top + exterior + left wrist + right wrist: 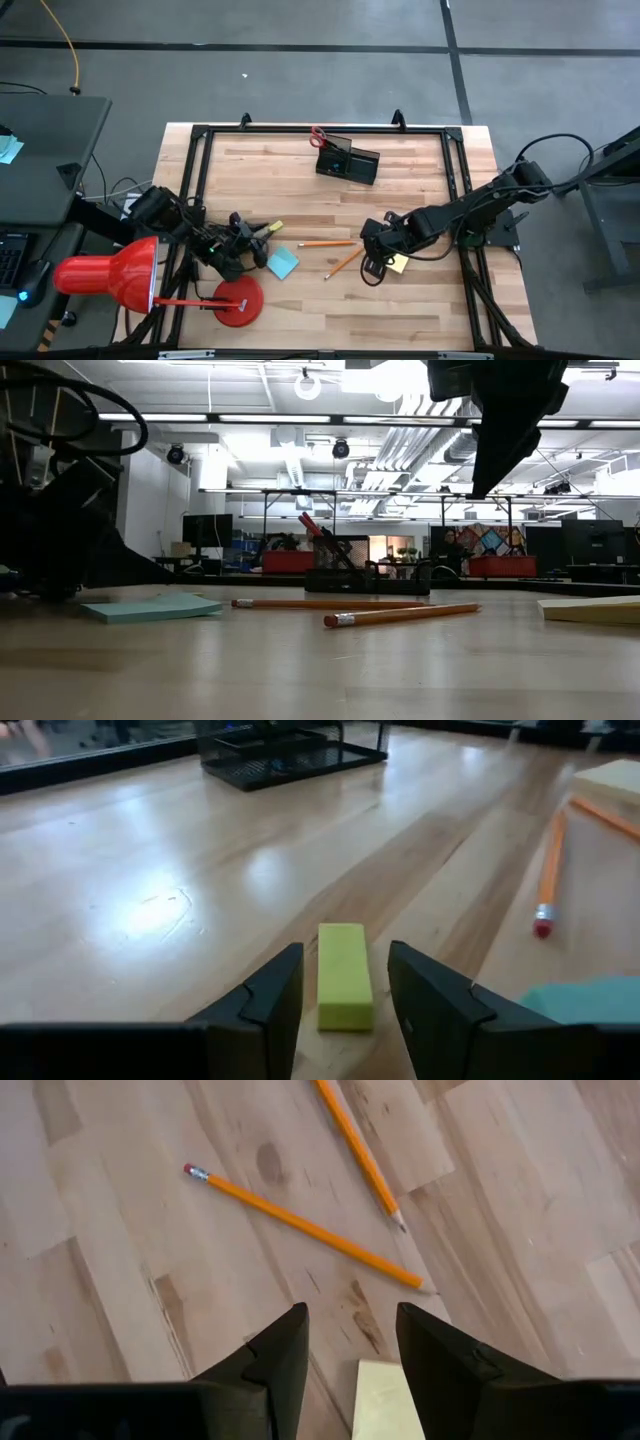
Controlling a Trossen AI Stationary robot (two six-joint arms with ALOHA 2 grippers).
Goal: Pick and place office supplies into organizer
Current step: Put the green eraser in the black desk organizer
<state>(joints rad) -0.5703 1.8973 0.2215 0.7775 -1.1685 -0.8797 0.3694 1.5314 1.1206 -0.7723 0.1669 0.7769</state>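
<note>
Lower left of the high view, the left claw (345, 1010) stands open astride the small yellow rectangular block (344, 975); it should close squarely on its long sides.

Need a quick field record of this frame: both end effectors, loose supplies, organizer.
left end effector: open, low at the table's left side, fingers either side of the yellow block, gaps visible on both sides
right end effector: open, above the yellow sticky-note pad, holding nothing
orange pencils: two, loose on the table, mid-table between the arms
blue sticky-note pad: on the table, beside the left end effector
organizer: far side of the table, red-handled scissors standing in it
</note>
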